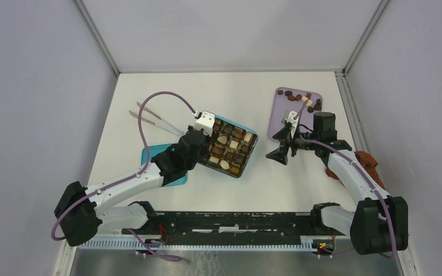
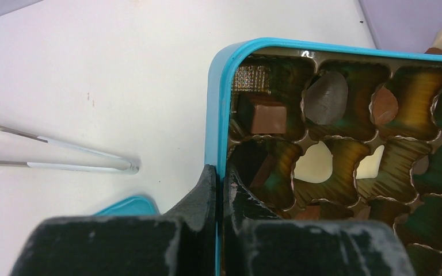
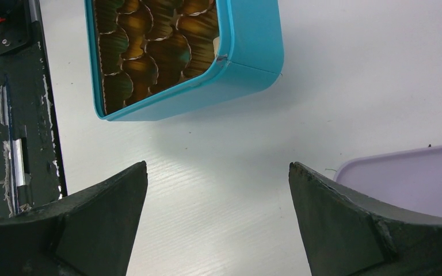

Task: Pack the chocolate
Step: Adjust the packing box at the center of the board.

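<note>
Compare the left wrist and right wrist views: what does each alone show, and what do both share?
Only the left wrist view: the metal tongs and the left end effector shut on the wall of the teal box. Only the right wrist view: the open right end effector and the black base rail. Both: the teal box, the white table and the lilac tray.

The chocolate (image 1: 228, 140) is many small dark brown, mid brown and cream pieces, round or blocky. Most sit singly in the pockets of the teal box (image 1: 231, 121). A handful lie loose at the far end of the lilac tray (image 1: 280, 115).
</note>
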Available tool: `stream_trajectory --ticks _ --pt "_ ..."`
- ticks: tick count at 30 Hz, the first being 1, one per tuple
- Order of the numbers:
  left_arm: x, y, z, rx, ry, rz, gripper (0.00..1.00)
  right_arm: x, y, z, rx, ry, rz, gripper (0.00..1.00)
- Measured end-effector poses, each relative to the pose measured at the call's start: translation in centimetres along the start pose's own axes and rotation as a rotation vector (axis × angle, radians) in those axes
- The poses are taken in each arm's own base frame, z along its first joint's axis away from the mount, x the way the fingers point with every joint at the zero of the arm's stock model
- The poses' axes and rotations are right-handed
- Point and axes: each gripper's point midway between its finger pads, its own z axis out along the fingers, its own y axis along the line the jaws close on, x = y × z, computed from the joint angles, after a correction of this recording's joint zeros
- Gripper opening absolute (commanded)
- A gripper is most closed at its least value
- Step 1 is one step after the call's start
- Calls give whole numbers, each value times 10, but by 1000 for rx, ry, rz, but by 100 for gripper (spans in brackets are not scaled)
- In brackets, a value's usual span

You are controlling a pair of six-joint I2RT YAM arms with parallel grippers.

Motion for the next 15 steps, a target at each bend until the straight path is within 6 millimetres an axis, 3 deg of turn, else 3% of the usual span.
stream_trajectory --ticks 9,15 --pt "15 -4 10 -8 73 36 2 0 0 0 0 0 -5 98" --pt "18 -7 55 26 263 -42 2 0 0 0 -4 -2 -5 98"
